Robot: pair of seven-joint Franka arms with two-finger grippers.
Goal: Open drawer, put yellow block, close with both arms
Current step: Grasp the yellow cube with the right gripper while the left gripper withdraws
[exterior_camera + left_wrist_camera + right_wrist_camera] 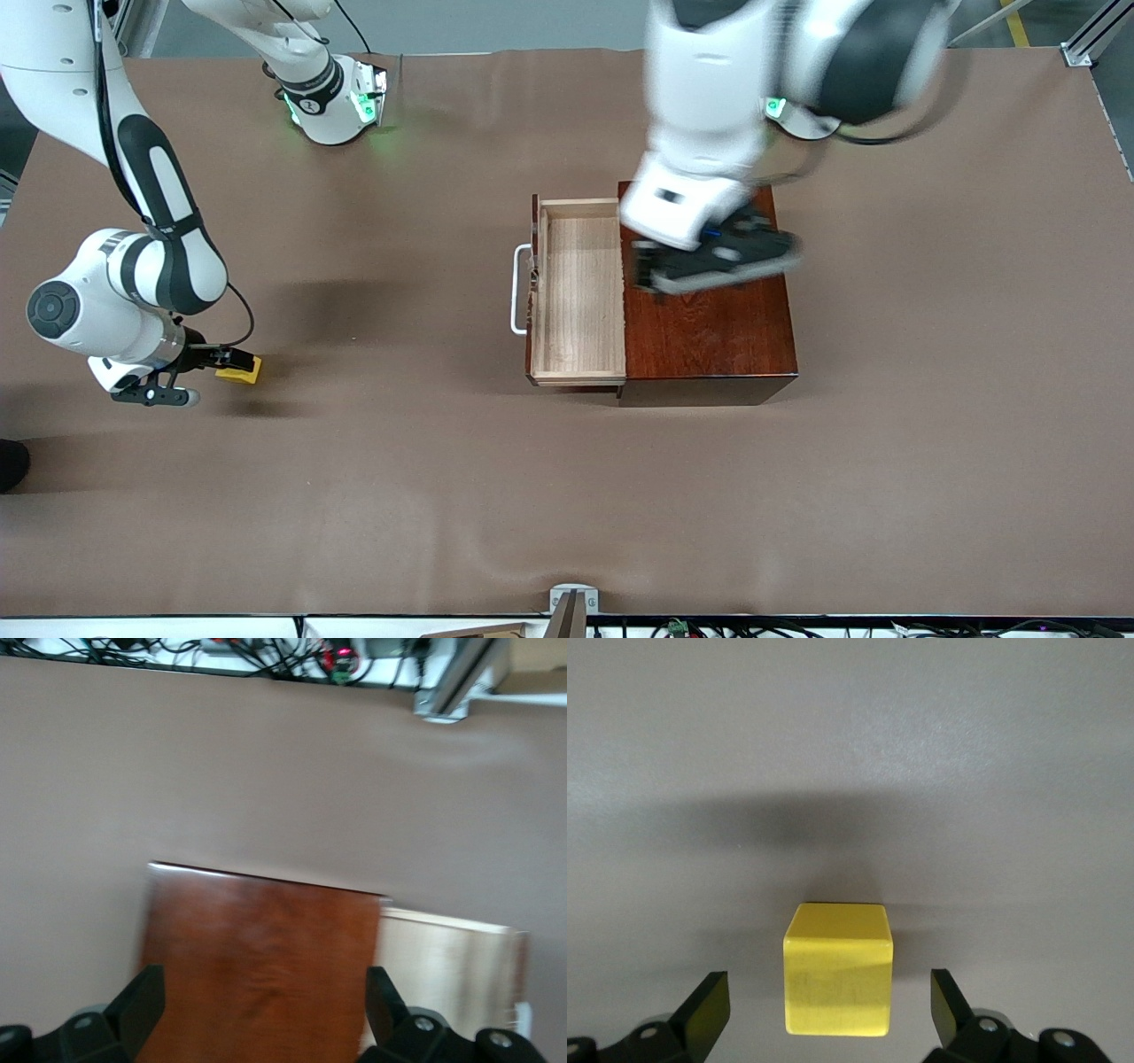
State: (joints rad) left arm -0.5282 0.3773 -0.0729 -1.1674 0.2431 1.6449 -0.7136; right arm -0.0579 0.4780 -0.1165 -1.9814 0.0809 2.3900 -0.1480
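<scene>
The yellow block sits on the brown table toward the right arm's end. My right gripper is low over it, open, with a finger on each side and a gap to the block. The drawer is pulled out of the dark mahogany box and its pale wood tray is empty, with the white handle toward the right arm's end. My left gripper is open and empty, up over the box top beside the drawer.
The brown table cover is bare around the box and the block. Cables and a metal bracket run along the table edge nearest the front camera. The arm bases stand at the opposite edge.
</scene>
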